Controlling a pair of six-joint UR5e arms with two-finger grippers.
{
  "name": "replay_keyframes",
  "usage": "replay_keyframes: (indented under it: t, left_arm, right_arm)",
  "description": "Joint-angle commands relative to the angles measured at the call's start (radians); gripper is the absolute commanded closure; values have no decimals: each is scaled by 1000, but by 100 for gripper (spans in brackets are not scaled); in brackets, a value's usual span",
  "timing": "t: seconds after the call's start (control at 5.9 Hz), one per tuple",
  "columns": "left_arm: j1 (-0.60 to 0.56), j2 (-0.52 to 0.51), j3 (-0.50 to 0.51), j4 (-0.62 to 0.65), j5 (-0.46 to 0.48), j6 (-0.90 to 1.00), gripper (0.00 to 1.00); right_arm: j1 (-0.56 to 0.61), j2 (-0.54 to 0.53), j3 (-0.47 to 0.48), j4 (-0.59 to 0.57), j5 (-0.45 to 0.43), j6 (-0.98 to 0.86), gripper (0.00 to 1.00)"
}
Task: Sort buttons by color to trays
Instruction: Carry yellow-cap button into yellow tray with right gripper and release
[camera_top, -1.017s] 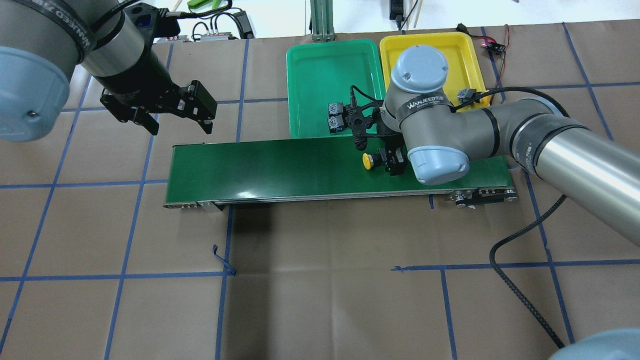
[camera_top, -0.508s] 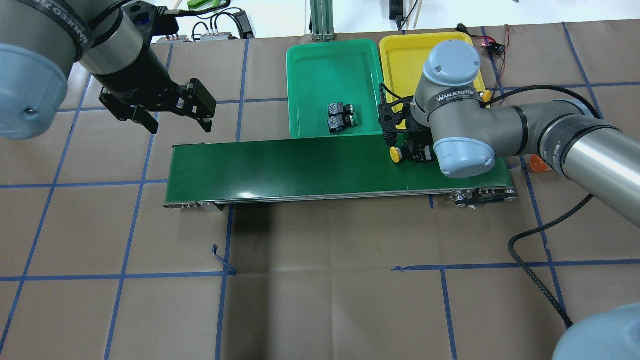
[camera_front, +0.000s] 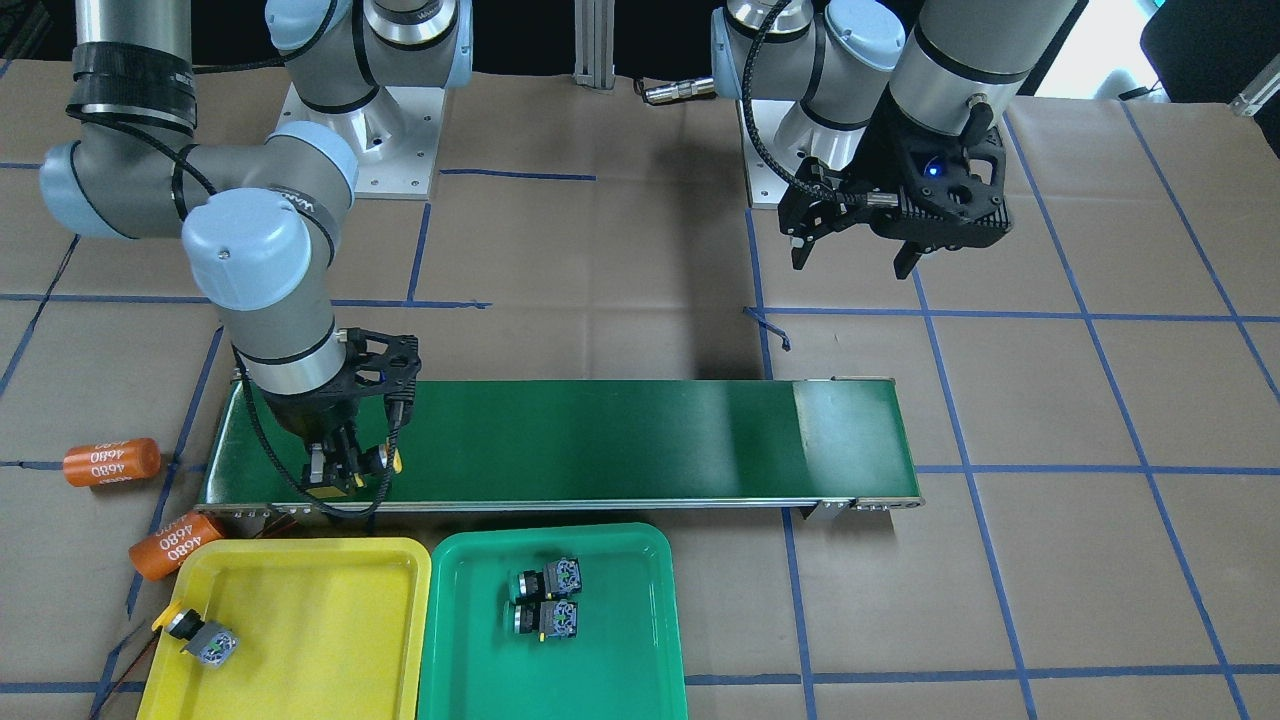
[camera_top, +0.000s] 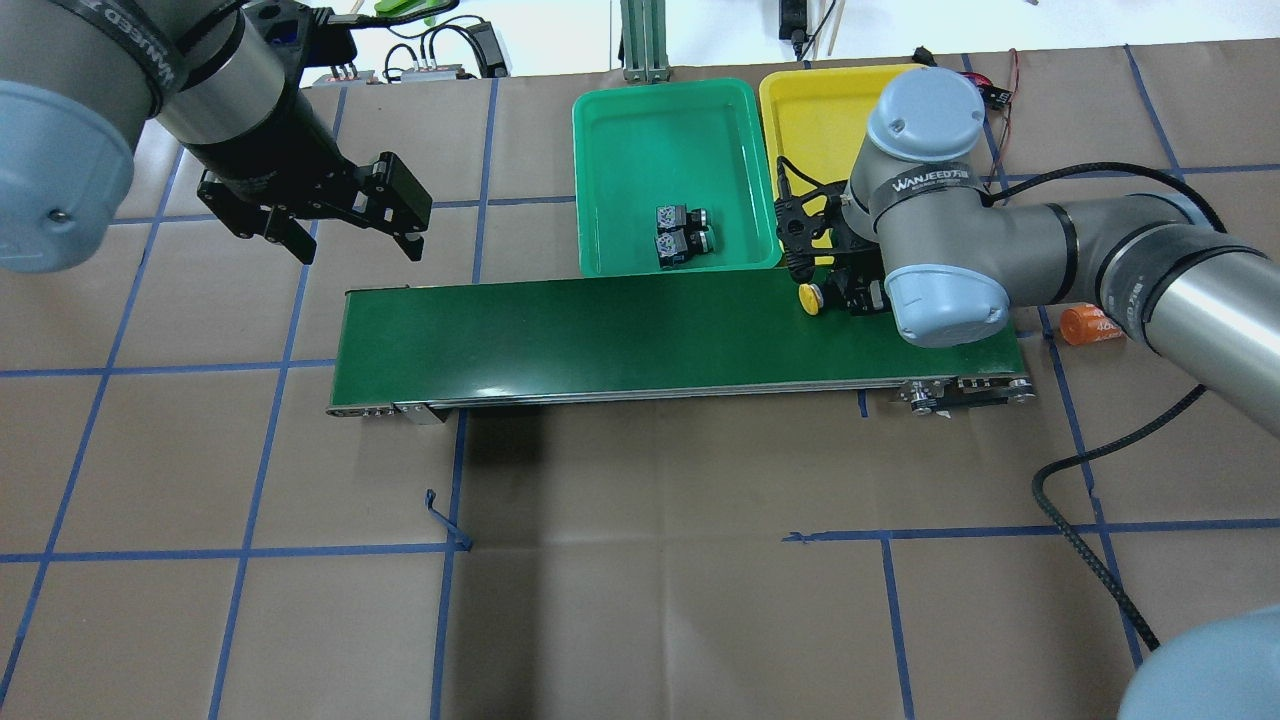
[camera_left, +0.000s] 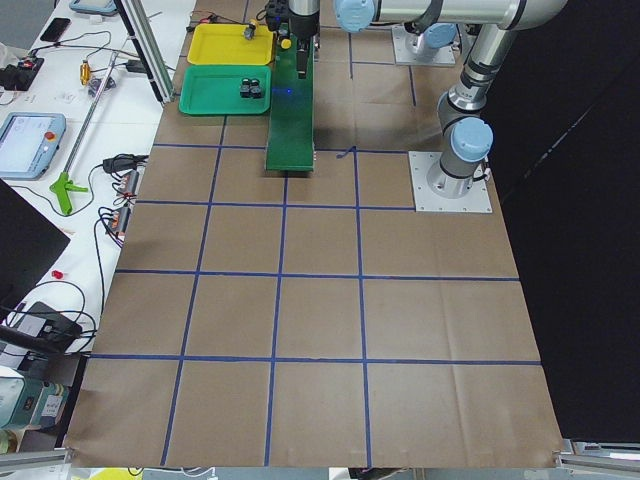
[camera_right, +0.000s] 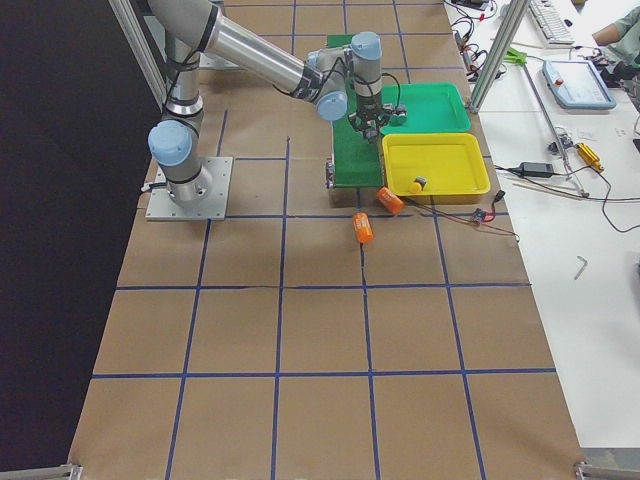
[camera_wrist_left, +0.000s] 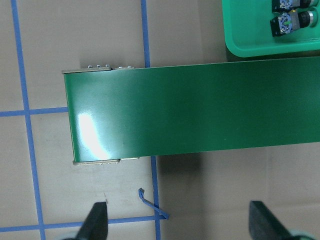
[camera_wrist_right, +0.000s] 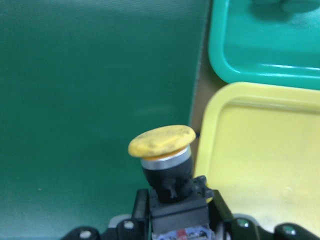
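My right gripper (camera_top: 850, 296) is shut on a yellow button (camera_top: 810, 297) and holds it over the conveyor's right end, at the near rim of the yellow tray (camera_top: 810, 110). The right wrist view shows its yellow cap (camera_wrist_right: 162, 141) pointing away from the jaws, with the yellow tray (camera_wrist_right: 250, 150) just to the right. A second yellow button (camera_front: 198, 635) lies in the yellow tray (camera_front: 300, 620). Two green buttons (camera_top: 682, 232) lie side by side in the green tray (camera_top: 610, 130). My left gripper (camera_top: 360, 250) is open and empty, above the table beyond the belt's left end.
The long dark green conveyor belt (camera_top: 600, 330) runs in front of both trays. Two orange "4680" cylinders (camera_front: 110, 462) (camera_front: 175, 545) lie on the table by the belt's right end. A black cable (camera_top: 1060, 500) trails from my right arm.
My right gripper has carried the yellow button to the right along the belt, from beside the green tray to the yellow tray's near rim. The left gripper has barely moved.
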Motion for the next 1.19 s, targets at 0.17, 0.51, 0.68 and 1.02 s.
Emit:
replay_keyframes:
  t: [0.17, 0.51, 0.68, 1.02]
  left_arm:
    - [0, 0, 1, -1, 1, 0, 1]
    - [-1, 0, 0, 0, -1, 0, 1]
    - [0, 0, 0, 0, -1, 0, 1]
    - [-1, 2, 0, -1, 1, 0, 1]
  right_arm:
    - [-50, 180, -269, -5, 6, -41, 90]
    - [-90, 355, -391, -5, 18, -36, 68]
    - [-91, 373, -385, -3, 84, -22, 5]
    - [-95, 333, -387, 53, 81, 92, 0]
